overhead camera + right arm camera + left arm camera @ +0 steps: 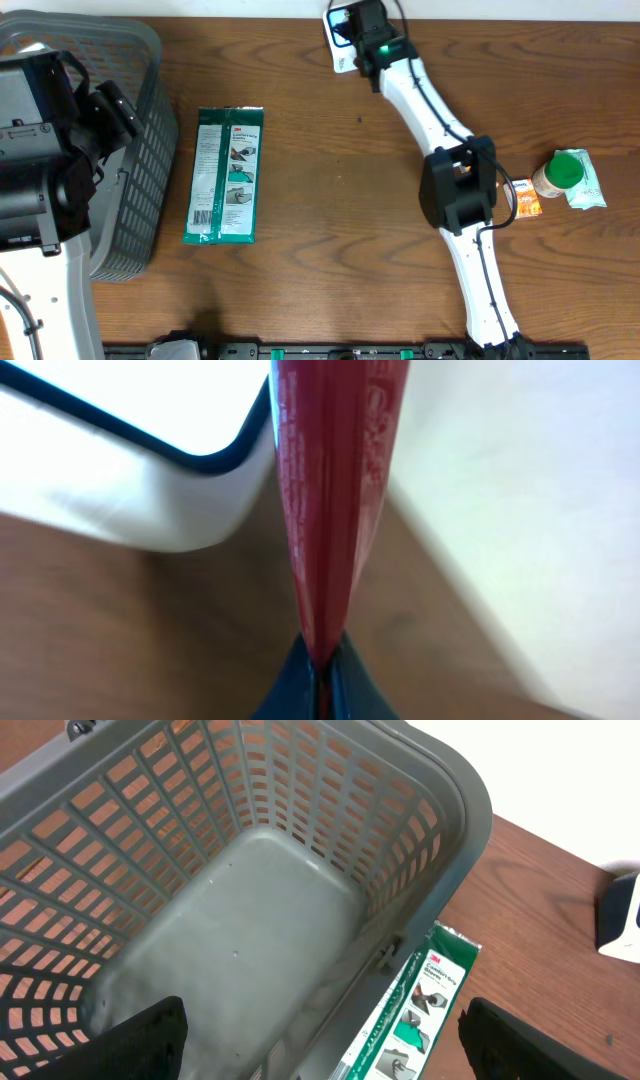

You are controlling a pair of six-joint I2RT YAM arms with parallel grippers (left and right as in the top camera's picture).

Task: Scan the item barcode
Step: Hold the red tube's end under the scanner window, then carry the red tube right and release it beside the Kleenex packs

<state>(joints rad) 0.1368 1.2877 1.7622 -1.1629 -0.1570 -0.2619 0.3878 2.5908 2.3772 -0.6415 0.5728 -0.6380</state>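
Two black fingertips of my right claw (322, 672) are pressed together on the bottom edge of a thin glossy red packet (335, 490). The claw is fully narrow, with only the packet's seam between the pads. In the wrist view the packet runs straight out from the tips, its long axis in line with the fingers. I see it edge-on, so I cannot tell which face carries the barcode.

Just left of the packet sits a white rounded block with a black edge line (150, 470), which I take to be the scanner. The packet's edge is right beside the block's corner, and I cannot tell if they touch. The overhead view puts all this at the far edge of the brown wooden table (330, 210), right of centre, with the right arm reaching out to it.

What matters, then, is packet face against scanner window. My judgement is that the coming move is a small wrist roll or a slide leftward, not a reach.

My left claw (320, 1040) is well apart at the left, spread wide and holding nothing, over the grey slatted plastic basket (455, 790). A flat green packet (226, 175) lies on the table just right of the basket. The right arm is plainly the nearer one for the scan.
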